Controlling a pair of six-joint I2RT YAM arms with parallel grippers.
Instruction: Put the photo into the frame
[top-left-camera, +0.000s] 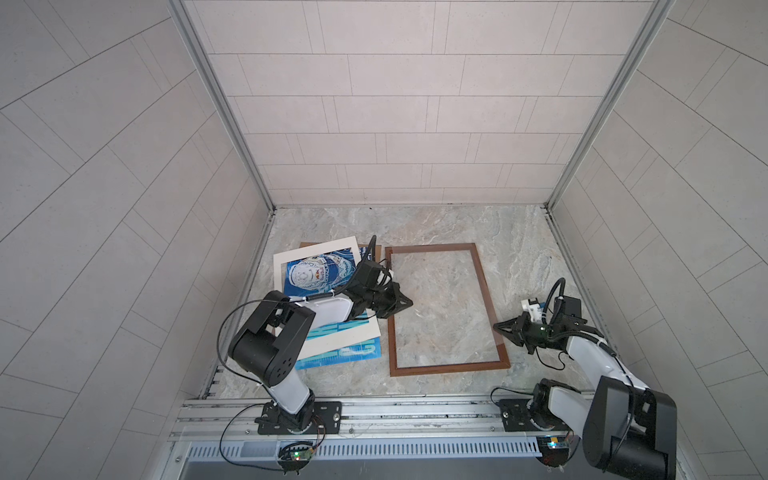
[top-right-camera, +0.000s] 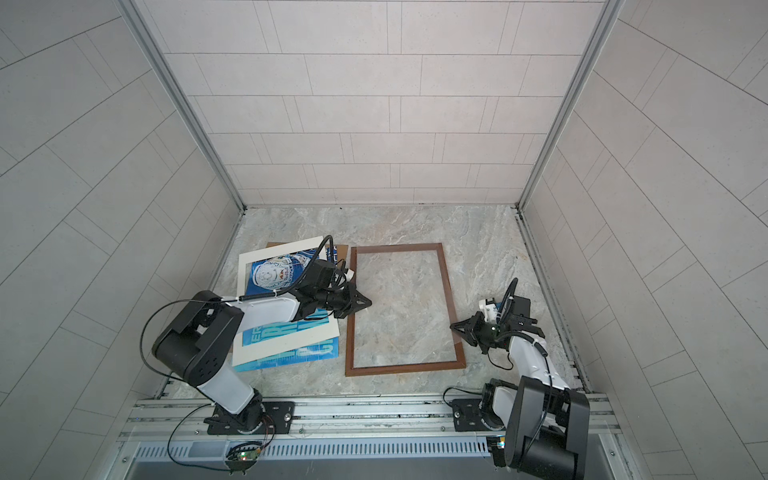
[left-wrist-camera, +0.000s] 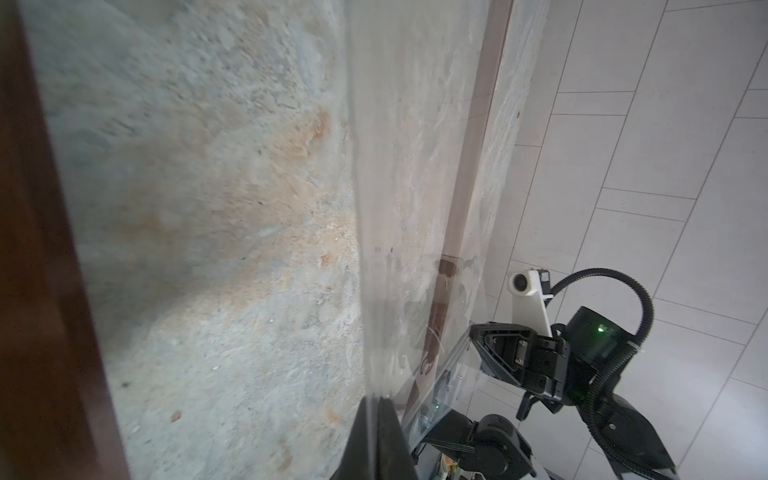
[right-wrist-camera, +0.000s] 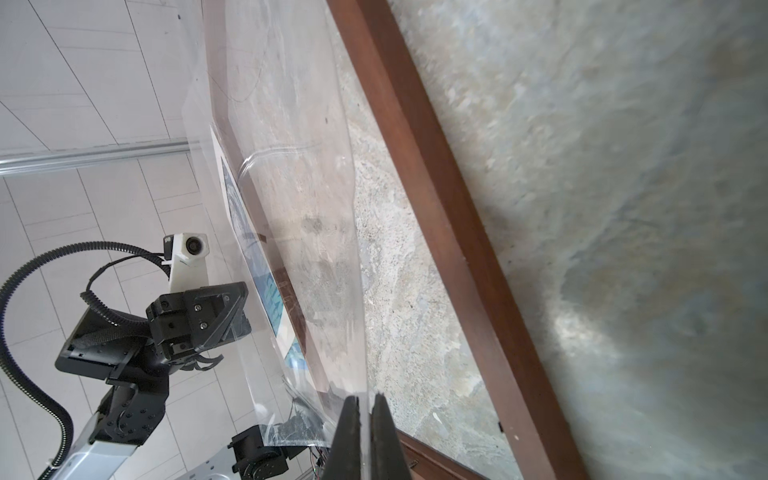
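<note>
The dark-brown frame (top-left-camera: 449, 370) (top-right-camera: 407, 369) lies flat on the marble floor with nothing inside it. The blue photo (top-left-camera: 316, 274) (top-right-camera: 282, 274) lies left of it, face up, partly under a white mat and the left arm. A clear sheet (left-wrist-camera: 365, 249) (right-wrist-camera: 311, 249) hangs over the frame's opening, held by its two opposite edges. My left gripper (top-left-camera: 409, 303) (left-wrist-camera: 379, 401) is shut on the sheet's left edge, above the frame's left rail (left-wrist-camera: 25, 249). My right gripper (top-left-camera: 496, 326) (right-wrist-camera: 365, 399) is shut on its right edge, over the right rail (right-wrist-camera: 457, 232).
A white mat (top-left-camera: 316, 249) lies askew on top of the photo. A brown backing board (top-left-camera: 377, 249) peeks out behind them. Tiled walls close the floor on three sides, and the arms' mounting rail (top-left-camera: 415, 411) runs along the front.
</note>
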